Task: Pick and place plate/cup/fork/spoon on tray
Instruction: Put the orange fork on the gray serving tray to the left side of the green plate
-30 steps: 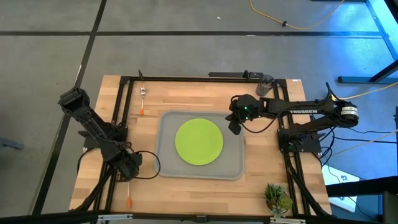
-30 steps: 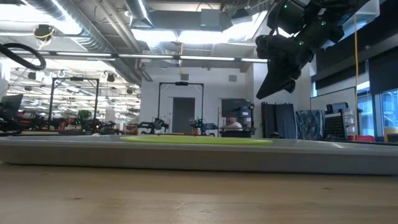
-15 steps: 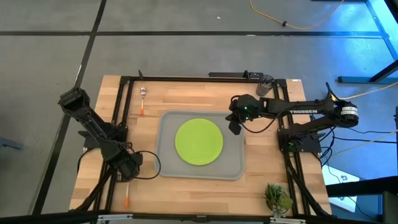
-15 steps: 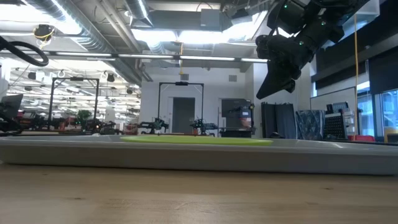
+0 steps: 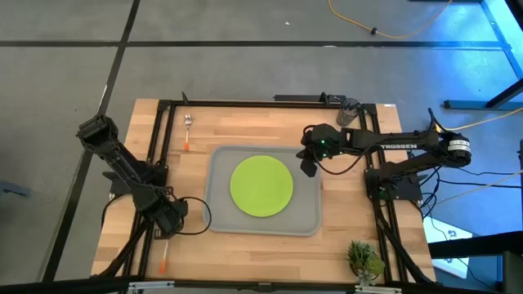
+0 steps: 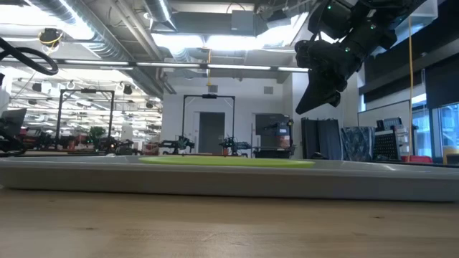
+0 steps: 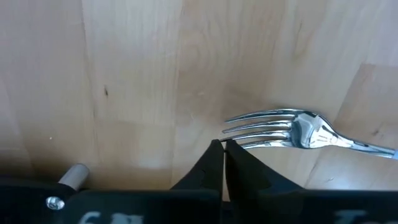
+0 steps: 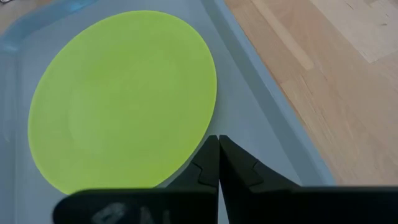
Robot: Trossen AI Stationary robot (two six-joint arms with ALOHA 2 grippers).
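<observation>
1. Wooden counter [image 5: 343, 220] inside black frame, grey floor around.
2. Grey tray [image 5: 219, 212] mid-counter, lime plate [image 5: 261, 186] lying flat on it.
3. Left gripper [image 7: 223, 147] low at counter's front-left, closed, tips just beside fork [image 7: 298, 130] tines, nothing gripped.
4. Right gripper [image 8: 218, 142] closed and empty, raised over tray's right rim.
5. Spoon [image 5: 187, 129] at back-left, cup [image 5: 350, 109] at back-right, both off tray.
</observation>
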